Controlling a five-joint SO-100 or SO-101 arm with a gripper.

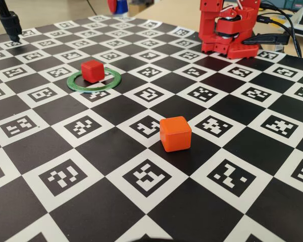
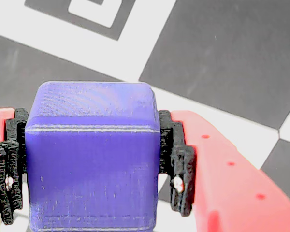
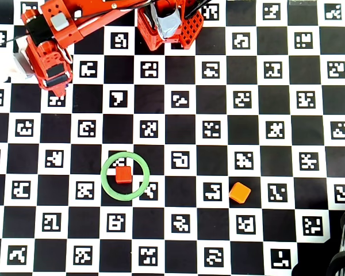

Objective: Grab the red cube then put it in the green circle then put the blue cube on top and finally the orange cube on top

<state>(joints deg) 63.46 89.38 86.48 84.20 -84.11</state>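
My gripper (image 2: 93, 164) is shut on the blue cube (image 2: 92, 145), which fills the gap between the black pads (image 2: 176, 159) in the wrist view, above the checkered board. In the overhead view the gripper (image 3: 56, 85) is at the far left of the board's top rows, and the blue cube is hidden under it. In the fixed view the blue cube (image 1: 122, 6) shows at the top edge. The red cube (image 1: 92, 70) (image 3: 123, 174) sits inside the green circle (image 1: 71, 84) (image 3: 103, 178). The orange cube (image 1: 175, 133) (image 3: 240, 192) lies alone to the ring's right.
The red arm base (image 1: 227, 30) (image 3: 169, 26) stands at the board's back edge, with cables (image 1: 283, 25) beside it. A black stand (image 1: 7, 22) is at the far left corner in the fixed view. The board (image 3: 178, 121) carries black squares and markers.
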